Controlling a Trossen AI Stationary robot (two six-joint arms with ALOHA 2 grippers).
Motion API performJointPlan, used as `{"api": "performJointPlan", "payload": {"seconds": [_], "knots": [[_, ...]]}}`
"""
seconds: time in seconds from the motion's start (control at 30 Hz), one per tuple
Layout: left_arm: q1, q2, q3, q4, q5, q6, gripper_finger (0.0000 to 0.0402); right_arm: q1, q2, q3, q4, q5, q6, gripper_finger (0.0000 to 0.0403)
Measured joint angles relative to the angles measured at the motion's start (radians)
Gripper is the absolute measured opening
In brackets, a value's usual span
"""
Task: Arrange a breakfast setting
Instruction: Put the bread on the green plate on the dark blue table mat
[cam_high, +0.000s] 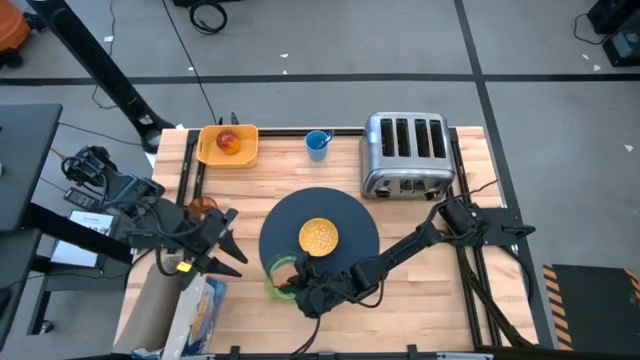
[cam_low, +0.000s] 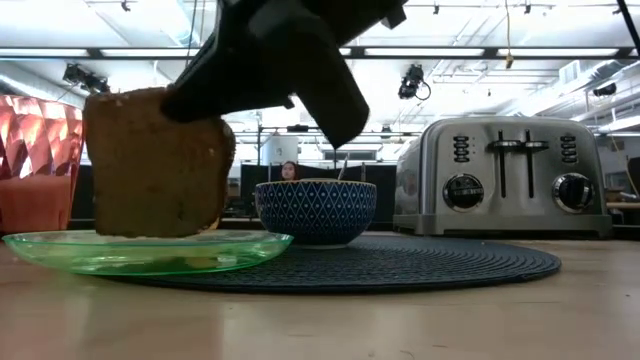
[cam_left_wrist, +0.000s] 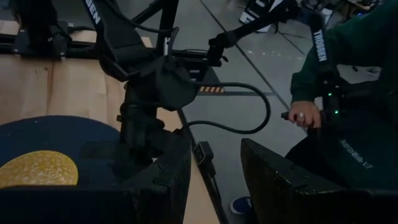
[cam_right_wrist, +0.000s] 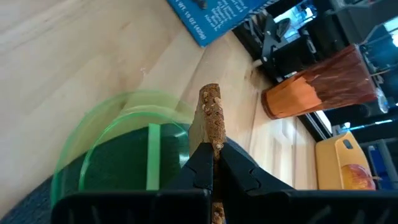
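Overhead, the right claw (cam_high: 300, 287) is seen over the green plate (cam_high: 272, 283) at the mat's (cam_high: 345, 215) near-left edge; the left claw (cam_high: 222, 250), half spread, waits leftward. Low down, toast (cam_low: 155, 165) is pinched upright, just above the plate.

One mat (cam_high: 320, 232), bowl (cam_high: 319, 236), plate (cam_low: 140, 250), toast (cam_low: 155, 165), apple (cam_high: 228, 142), tumbler (cam_right_wrist: 320, 81), cup (cam_high: 318, 144), toaster (cam_high: 406, 152), tray (cam_high: 229, 145).

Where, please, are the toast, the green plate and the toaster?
toast (cam_low: 150, 165), low view, middle of its broad face.
green plate (cam_low: 60, 248), low view, its near rim.
toaster (cam_low: 515, 175), low view, its front panel.
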Motion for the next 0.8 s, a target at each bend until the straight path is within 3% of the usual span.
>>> {"api": "performJointPlan", "payload": {"seconds": [0.4,0.8], "knots": [[0.000,0.026,0.000,0.000,-0.018,0.008,0.0146,0.004,0.000,-0.047,0.072,0.087,-0.120,0.0013],[0.000,0.026,0.000,0.001,-0.020,0.011,0.0146,0.016,0.000,-0.049,0.078,0.048,-0.158,0.0013]]}}
